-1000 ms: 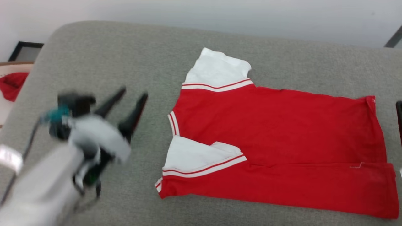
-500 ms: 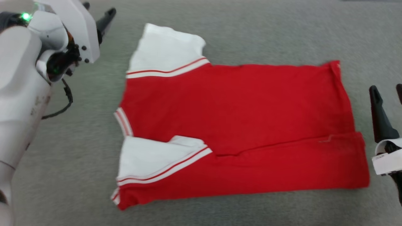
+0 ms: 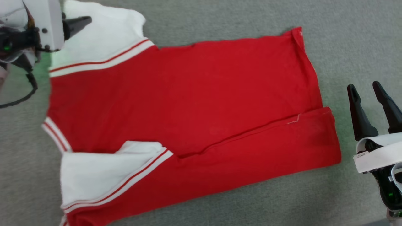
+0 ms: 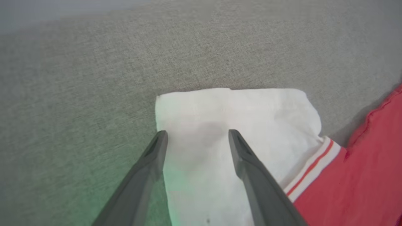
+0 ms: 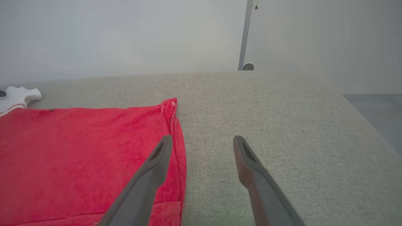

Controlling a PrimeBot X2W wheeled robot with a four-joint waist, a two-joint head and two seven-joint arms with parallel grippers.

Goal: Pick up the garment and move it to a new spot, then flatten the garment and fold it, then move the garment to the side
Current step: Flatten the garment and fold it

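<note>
The garment point(image 3: 188, 94), a red jersey with white sleeves and striped trim, lies flat on a grey fabric surface point(image 3: 220, 18), its near long side folded over onto the body. My left gripper point(image 4: 197, 134) hovers open above the far white sleeve point(image 4: 238, 113), with nothing between its fingers. One dark finger point(image 3: 77, 23) of it reaches over that sleeve in the head view. My right gripper point(image 3: 365, 87) stands open just right of the hem. In the right wrist view, my right gripper point(image 5: 203, 138) has its left finger over the garment point(image 5: 78, 150) at the hem edge.
Bare grey surface point(image 5: 282, 125) stretches to the right of the hem and beyond the far sleeve. A pale wall point(image 5: 125, 31) and a thin metal post point(image 5: 245, 34) stand behind its far edge.
The head camera has tilted down and closer. My left gripper went from the surface left of the garment to over the far sleeve. My right gripper came down beside the hem.
</note>
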